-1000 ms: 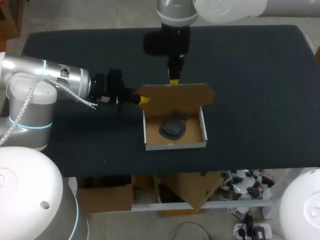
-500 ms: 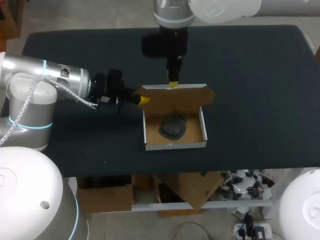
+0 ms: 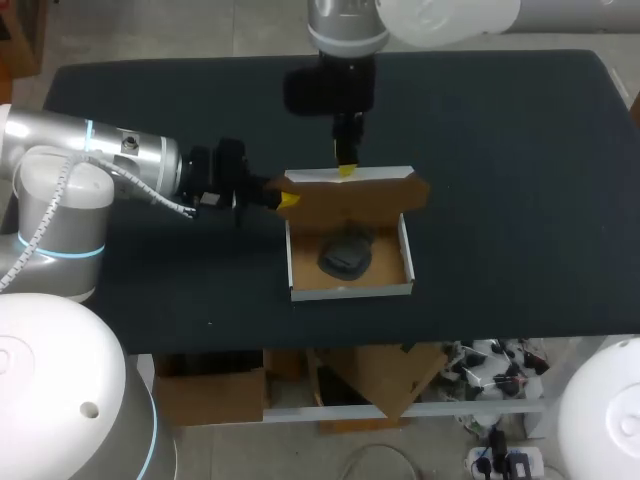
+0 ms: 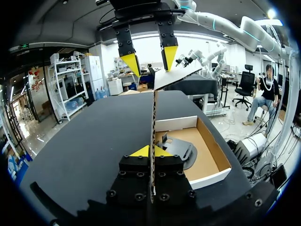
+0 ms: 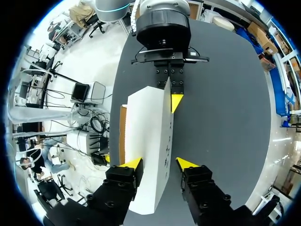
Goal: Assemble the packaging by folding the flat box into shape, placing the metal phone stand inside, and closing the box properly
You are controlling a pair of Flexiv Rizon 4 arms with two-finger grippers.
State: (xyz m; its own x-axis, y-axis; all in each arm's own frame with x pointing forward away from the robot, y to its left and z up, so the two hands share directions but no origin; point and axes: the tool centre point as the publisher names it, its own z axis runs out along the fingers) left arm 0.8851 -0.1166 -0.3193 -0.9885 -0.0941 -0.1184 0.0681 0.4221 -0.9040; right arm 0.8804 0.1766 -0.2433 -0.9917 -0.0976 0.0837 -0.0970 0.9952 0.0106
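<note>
Lid (image 3: pixel 350 192) looks light and bendy, so grab edges: left gripper (image 4: pixel 150 152) pinches its side, right gripper (image 5: pixel 159 163) straddles it, jaws apart.

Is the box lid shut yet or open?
Open: the lid stands upright at the far side of the box, and the phone stand shows uncovered inside.

The box (image 3: pixel 350 291) sits near the middle of the desk (image 3: pixel 500 150), toward its near edge. The phone stand (image 3: pixel 345 255) lies inside the box, left of its centre. The lid (image 3: pixel 350 192) stands up along the box's far side. The left tool (image 3: pixel 287 200) is at the lid's left end, its fingers pressed on the lid from both sides. The right tool (image 3: pixel 346 170) hangs over the lid's top edge from the far side, left of the lid's middle, and the edge lies between its spread fingers.
</note>
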